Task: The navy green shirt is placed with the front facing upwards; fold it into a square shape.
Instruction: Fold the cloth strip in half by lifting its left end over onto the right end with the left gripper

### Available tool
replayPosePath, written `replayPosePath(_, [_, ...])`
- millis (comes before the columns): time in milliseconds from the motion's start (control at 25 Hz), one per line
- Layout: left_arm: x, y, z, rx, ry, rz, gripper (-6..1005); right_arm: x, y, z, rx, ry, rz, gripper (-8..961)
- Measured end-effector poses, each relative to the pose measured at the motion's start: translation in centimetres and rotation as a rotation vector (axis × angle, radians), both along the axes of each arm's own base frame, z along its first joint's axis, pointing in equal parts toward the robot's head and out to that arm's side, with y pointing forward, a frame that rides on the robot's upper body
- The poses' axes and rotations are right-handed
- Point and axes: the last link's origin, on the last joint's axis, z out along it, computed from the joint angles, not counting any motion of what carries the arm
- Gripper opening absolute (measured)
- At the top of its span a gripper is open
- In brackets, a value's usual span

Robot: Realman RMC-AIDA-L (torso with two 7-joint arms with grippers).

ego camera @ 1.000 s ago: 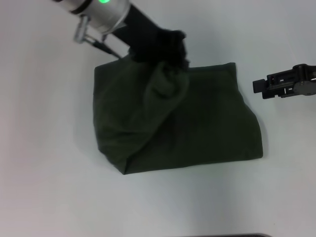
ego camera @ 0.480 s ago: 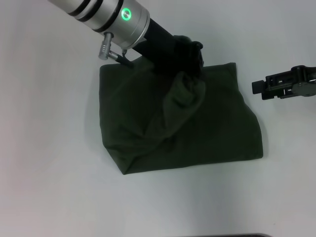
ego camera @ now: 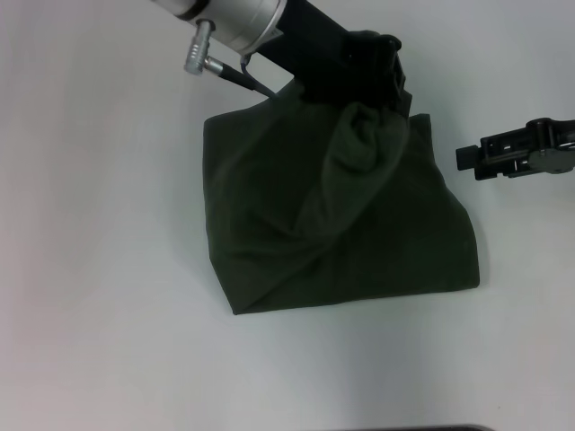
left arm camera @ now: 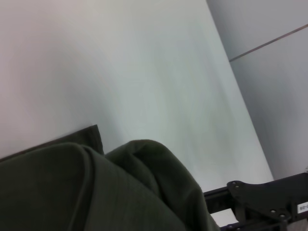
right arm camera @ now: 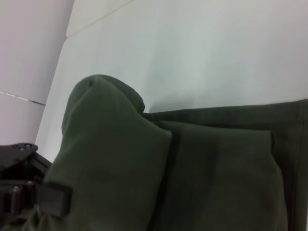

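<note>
White table (ego camera: 99, 296) fills background. Navy green shirt (ego camera: 377, 251) lies mid-table, already part-folded, one layer lifted into bunched peak directly under left gripper (ego camera: 373, 76), which pinches that cloth. Right gripper (ego camera: 467, 160) idle beside shirt's right edge, finger state unclear. Fabric soft, light, limp, likely sags; best held at edge or corner.

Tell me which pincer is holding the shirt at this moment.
The left pincer: it grips a raised bunch of the navy green shirt at its far edge. The right pincer hangs beside the shirt, apart from it.
</note>
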Motion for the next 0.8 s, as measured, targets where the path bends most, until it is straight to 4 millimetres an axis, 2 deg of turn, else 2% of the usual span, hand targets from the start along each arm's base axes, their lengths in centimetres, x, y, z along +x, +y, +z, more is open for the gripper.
replayPosePath(160, [-1.0,0.1,0.0,0.001,0.001,0.035,49,0.1,0.1,0.0,0.003,-0.006,-0.001,614])
replayPosePath(600, [-1.5,-0.2,-1.3,-0.010,0.000,0.049,50,-0.1,0.2,-0.2,0.001,-0.008,0.004,615])
replayPosePath(800, [-1.3,-0.3,-1.5,-0.019,-0.056,0.053,49,-0.1,0.2,-0.2,0.000,-0.008,0.004,614])
